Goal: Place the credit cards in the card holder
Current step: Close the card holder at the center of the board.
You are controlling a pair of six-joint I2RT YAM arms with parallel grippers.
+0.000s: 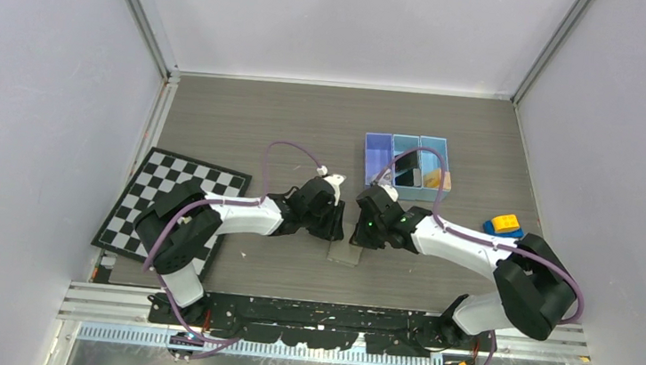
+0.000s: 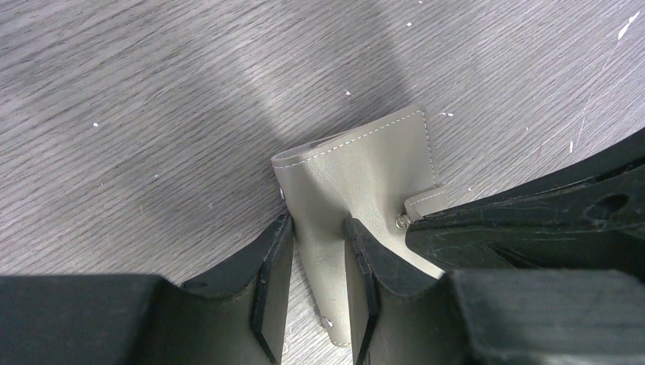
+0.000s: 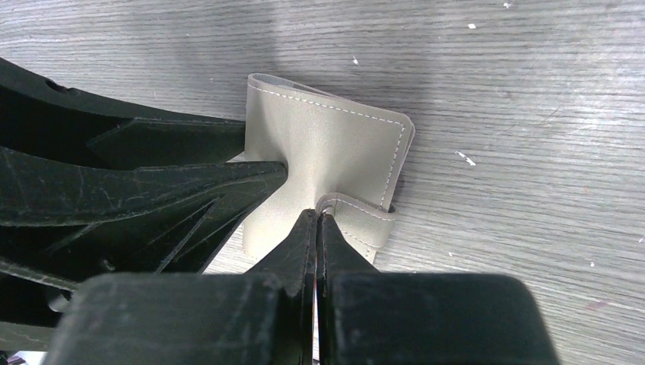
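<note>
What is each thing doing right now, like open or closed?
card holder: folded shut, gripped by the right hand.
left hand: still closing around the holder's edge.
right hand: shut on its snap tab.
blue tray: open-topped, things in its compartments.

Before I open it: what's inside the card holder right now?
Cannot tell: the card holder is folded shut, showing only its grey outer cover. Anything inside is hidden. The left gripper is still closing around its edge, the right gripper pinches its snap tab.

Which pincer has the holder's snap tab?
The right pincer, shut on the snap tab; the left pincer is still closing around the edge of the card holder.
</note>
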